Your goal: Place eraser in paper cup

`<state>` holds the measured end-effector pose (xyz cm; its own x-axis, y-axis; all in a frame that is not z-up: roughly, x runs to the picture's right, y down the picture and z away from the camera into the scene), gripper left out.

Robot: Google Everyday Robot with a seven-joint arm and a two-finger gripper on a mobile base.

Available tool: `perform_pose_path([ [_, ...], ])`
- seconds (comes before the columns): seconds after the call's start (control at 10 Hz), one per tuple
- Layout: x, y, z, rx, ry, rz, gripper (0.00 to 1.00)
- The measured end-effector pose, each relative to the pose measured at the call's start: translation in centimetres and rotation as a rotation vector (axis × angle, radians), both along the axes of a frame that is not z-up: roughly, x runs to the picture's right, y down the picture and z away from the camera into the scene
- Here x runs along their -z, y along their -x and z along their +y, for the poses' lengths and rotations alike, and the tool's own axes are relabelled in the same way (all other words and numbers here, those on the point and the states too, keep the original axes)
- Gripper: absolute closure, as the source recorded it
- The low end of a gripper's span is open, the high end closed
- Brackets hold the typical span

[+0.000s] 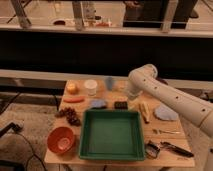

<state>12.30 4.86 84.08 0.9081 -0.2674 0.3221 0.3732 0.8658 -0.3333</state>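
Note:
The eraser (120, 105), a small dark flat block, lies on the wooden table (165, 160) just behind the green tray's back rim. The white paper cup (90, 87) stands upright at the back of the table, left of the eraser. My gripper (131, 95) hangs at the end of the white arm, just behind and to the right of the eraser and well above the table. It holds nothing that I can see.
A green tray (111, 150) fills the table's front middle. A blue-grey rumpled piece (98, 103) lies left of the eraser, and a blue cup (109, 82) stands behind it. An orange bowl (61, 139), grapes (70, 116), a carrot (73, 99), a banana (144, 111) and a blue plate (165, 112) are also here.

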Motion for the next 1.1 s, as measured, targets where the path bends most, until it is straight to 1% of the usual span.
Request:
perform_pose_path([
  [0.2, -0.5, 0.4, -0.2, 0.006, -0.013, -0.017, 0.20],
  [0.7, -2.4, 1.1, -0.8, 0.019, -0.043, -0.043, 0.20],
  [1.1, -4.1, 1.1, -0.9, 0.026, -0.061, -0.046, 0.20],
])
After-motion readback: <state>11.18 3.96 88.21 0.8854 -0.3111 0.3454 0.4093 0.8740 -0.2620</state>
